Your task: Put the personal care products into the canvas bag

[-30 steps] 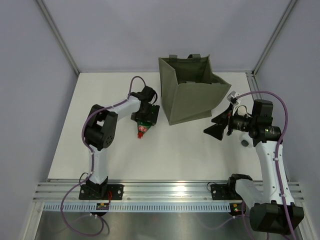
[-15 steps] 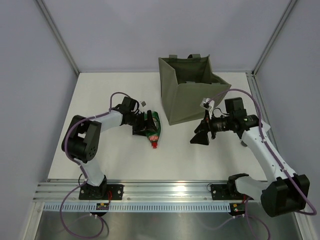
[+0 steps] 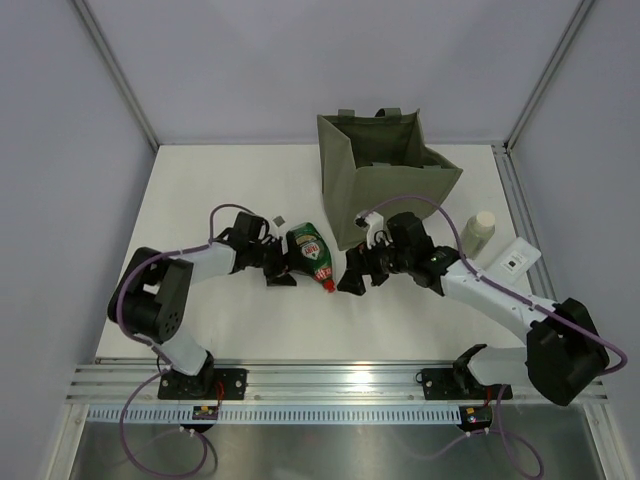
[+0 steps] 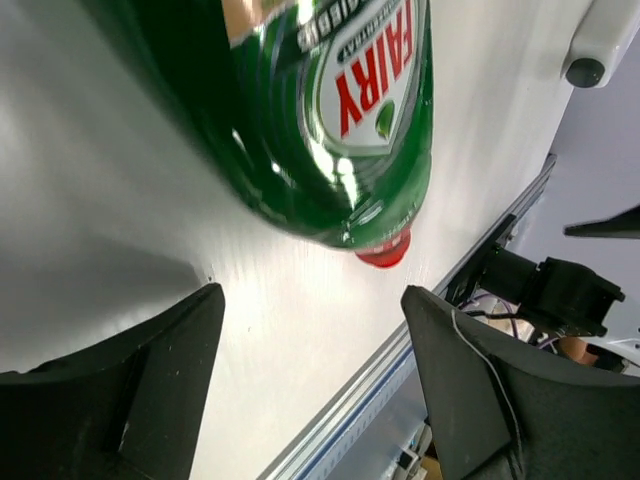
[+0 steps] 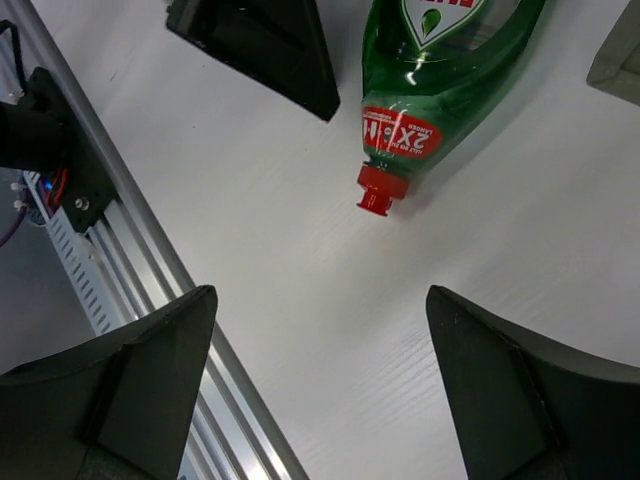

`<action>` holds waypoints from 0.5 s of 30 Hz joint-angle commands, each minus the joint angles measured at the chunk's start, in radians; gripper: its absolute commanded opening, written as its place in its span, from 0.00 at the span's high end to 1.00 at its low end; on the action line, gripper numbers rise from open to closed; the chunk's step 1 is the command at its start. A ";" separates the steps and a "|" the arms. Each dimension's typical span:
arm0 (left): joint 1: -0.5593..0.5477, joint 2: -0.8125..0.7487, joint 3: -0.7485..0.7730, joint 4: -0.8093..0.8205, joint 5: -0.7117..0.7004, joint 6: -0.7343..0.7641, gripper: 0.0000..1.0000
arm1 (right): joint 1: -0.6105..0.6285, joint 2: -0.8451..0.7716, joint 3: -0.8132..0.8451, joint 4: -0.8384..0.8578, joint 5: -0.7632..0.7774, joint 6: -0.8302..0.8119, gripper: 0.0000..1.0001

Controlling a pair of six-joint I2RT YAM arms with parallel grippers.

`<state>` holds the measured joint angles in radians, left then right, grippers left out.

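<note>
Top external view: the green bottle [image 3: 312,252] lies flat on the counter [image 3: 190,190] near the bag [image 3: 390,195], with its red cap pointing toward the rail. The left end effector [image 3: 283,264] sits spread beside the bottle's body. The right end effector [image 3: 351,277], also spread, faces the cap. It should probably straddle the narrow neck squarely before closing, since the slick shoulders could slip. The bag's wall crowds the far side, and open counter lies on the near side.
</note>
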<state>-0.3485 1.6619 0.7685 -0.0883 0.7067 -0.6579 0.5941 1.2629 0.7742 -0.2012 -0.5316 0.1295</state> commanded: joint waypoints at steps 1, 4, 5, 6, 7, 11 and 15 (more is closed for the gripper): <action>0.023 -0.157 -0.023 0.018 -0.134 -0.031 0.65 | 0.061 0.058 0.068 0.106 0.200 0.021 0.03; 0.036 -0.267 -0.002 -0.062 -0.289 -0.023 0.24 | 0.084 0.139 0.138 0.095 0.265 0.027 0.00; 0.037 -0.286 0.011 -0.077 -0.327 -0.017 0.15 | 0.085 0.174 0.157 0.085 0.268 0.024 0.01; 0.037 -0.301 0.023 -0.099 -0.395 -0.017 0.01 | 0.087 0.188 0.181 0.085 0.271 0.018 0.00; 0.037 -0.297 0.056 -0.108 -0.414 -0.020 0.01 | 0.087 0.194 0.194 0.082 0.272 0.012 0.01; -0.025 -0.186 0.213 -0.230 -0.527 -0.054 0.01 | 0.079 0.158 0.244 -0.024 0.172 -0.213 0.00; -0.115 -0.071 0.374 -0.423 -0.760 -0.127 0.01 | -0.048 0.078 0.289 -0.191 -0.054 -0.350 0.00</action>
<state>-0.4026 1.5326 1.0382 -0.3550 0.1741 -0.7208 0.6350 1.4334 1.0088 -0.2760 -0.4137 -0.0559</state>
